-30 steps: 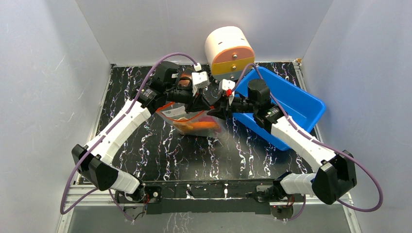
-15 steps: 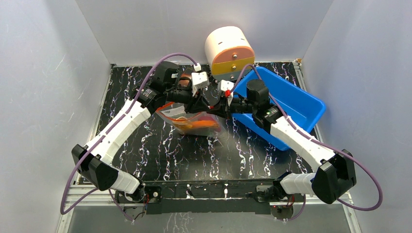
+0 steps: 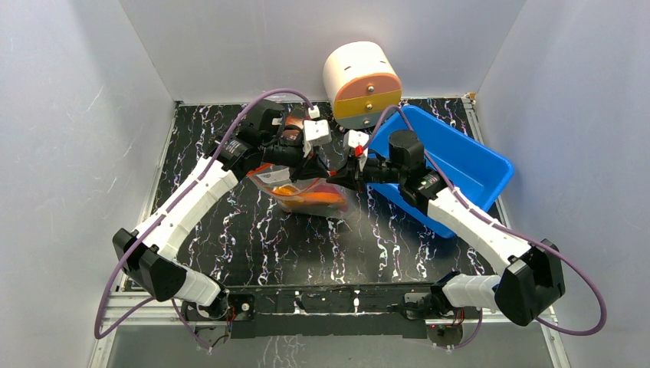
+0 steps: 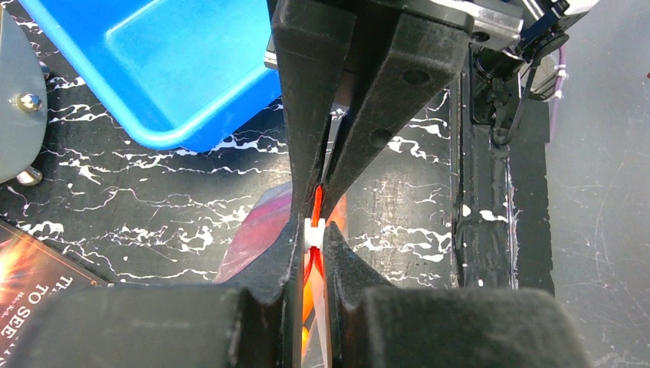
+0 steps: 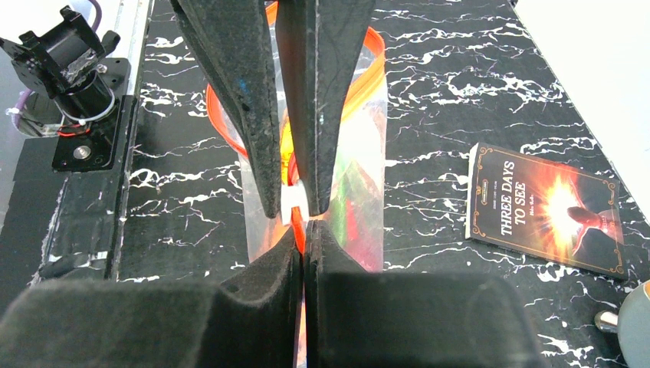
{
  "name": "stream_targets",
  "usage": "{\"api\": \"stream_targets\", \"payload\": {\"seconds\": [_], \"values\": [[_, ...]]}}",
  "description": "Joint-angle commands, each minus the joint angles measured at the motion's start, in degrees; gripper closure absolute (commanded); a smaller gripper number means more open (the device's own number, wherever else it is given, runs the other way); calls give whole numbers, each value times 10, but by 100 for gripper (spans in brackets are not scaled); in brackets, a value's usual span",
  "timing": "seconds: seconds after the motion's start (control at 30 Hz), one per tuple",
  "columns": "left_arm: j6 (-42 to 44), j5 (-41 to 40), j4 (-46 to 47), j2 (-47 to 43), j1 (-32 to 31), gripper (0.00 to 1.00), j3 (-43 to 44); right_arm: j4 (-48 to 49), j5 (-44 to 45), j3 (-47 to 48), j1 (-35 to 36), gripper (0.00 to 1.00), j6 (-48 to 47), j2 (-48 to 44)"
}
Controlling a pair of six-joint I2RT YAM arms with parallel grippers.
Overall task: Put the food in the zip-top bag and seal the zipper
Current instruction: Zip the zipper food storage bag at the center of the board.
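Left gripper (image 4: 314, 231) and right gripper (image 5: 304, 230) both clamp the zipper (image 4: 316, 201), tips nearly touching; the bag (image 5: 354, 153) lies under them.

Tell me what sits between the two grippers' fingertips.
A white slider on the bag's red-orange zipper: the left gripper clamps it, and the right gripper pinches the strip right beside it. Both wrist views show this.

In the top view, the left gripper (image 4: 314, 238) and right gripper (image 5: 303, 230) cover the zipper (image 4: 316, 205) where they meet, so you cannot follow it there. The food (image 3: 310, 198) inside the zip-top bag (image 5: 251, 215) reads only as orange, green and magenta smears. The paperback book (image 5: 546, 207) sits mostly under the left arm from above, and the left wrist view's edge cuts it off.
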Motion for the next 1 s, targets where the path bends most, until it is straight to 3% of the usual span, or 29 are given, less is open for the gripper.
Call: {"api": "stream_targets", "payload": {"seconds": [0.0, 0.6, 0.87, 0.97], "values": [[32, -24, -64, -16, 3, 100, 21, 45, 16, -6, -2, 100, 20, -33], [54, -83, -107, -29, 3, 100, 22, 36, 25, -18, -14, 100, 29, -60], [42, -64, -87, -37, 3, 100, 18, 12, -5, -8, -15, 100, 7, -52], [27, -50, -65, -37, 3, 100, 17, 2, -17, 11, -14, 81, -2, -38]]}}
